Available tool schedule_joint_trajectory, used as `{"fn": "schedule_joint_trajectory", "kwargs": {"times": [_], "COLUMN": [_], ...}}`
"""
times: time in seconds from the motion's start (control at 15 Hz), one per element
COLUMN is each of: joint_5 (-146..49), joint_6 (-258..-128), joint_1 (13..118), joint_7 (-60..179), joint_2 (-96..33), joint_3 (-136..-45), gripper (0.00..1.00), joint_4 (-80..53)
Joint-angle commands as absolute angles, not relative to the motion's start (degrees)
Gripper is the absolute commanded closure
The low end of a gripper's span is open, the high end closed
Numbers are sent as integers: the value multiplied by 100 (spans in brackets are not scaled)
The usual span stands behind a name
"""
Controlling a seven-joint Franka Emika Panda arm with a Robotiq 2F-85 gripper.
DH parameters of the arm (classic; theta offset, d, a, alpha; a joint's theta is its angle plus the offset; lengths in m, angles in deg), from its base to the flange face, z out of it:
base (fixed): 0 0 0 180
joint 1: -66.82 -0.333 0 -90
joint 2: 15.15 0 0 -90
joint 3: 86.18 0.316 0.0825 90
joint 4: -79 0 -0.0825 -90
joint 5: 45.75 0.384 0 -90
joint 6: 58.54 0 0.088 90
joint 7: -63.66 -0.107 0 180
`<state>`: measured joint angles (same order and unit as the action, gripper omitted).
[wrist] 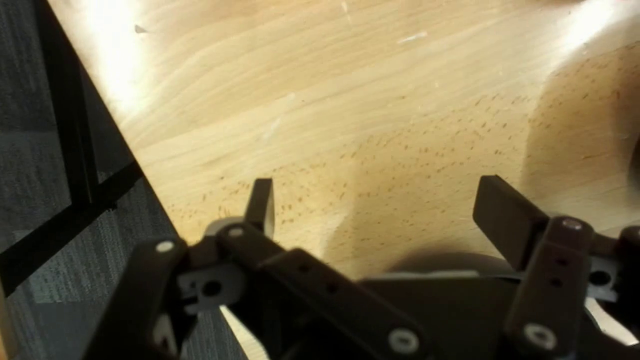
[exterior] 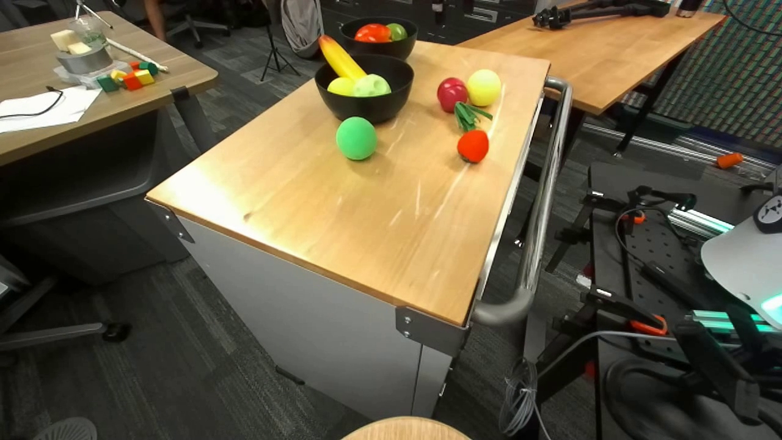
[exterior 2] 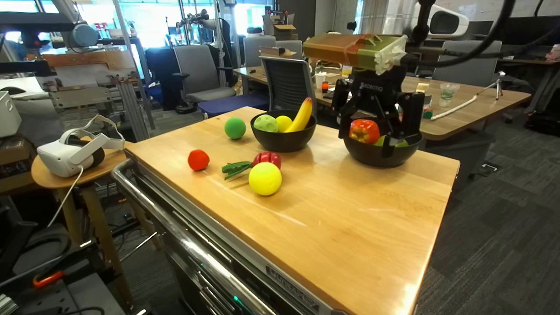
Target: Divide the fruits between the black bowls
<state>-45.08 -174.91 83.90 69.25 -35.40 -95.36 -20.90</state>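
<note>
In an exterior view my gripper (exterior 2: 366, 141) hangs in front of and above a black bowl (exterior 2: 380, 158); its depth relative to the bowl is hard to judge. That bowl holds a red fruit (exterior 2: 364, 131) and a green one, partly hidden by a finger. The wrist view shows the gripper (wrist: 375, 205) open over bare tabletop, nothing between its fingers. Another black bowl (exterior 2: 283, 142) holds a banana (exterior 2: 302, 116), a pale green fruit (exterior 2: 265, 124) and a yellow one (exterior 2: 283, 122). Loose on the table are a green ball (exterior 2: 235, 128), an orange-red fruit (exterior 2: 198, 160), a dark red leafy fruit (exterior 2: 267, 158) and a yellow ball (exterior 2: 265, 179).
A metal handle bar (exterior: 553, 165) runs along one side of the table (exterior: 342, 208). A white headset (exterior 2: 78, 148) rests on a wooden stool beside it. A neighbouring desk (exterior: 140, 61) carries small coloured blocks. The wrist view shows a table edge at left.
</note>
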Motion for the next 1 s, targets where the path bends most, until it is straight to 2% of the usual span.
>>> {"fn": "schedule_joint_trajectory", "kwargs": {"times": [0.0, 0.27, 0.67, 0.8, 0.87, 0.93], "joint_5": [-4478, -4373, -3253, -2715, -3130, -2965], "joint_6": [-17471, -18142, -18108, -17965, -17911, -17915], "joint_1": [8337, 8252, 8387, 8349, 8259, 8262], "joint_7": [6937, 7331, 9084, 9708, 9159, 9396], "joint_2": [-3540, -2454, -1234, -1221, -1505, -1440], "joint_3": [-9602, -9489, -9687, -9850, -9854, -9905], "gripper": [0, 0, 0, 0, 0, 0], "joint_4": [-2083, -3389, -5102, -5482, -4954, -5193]}}
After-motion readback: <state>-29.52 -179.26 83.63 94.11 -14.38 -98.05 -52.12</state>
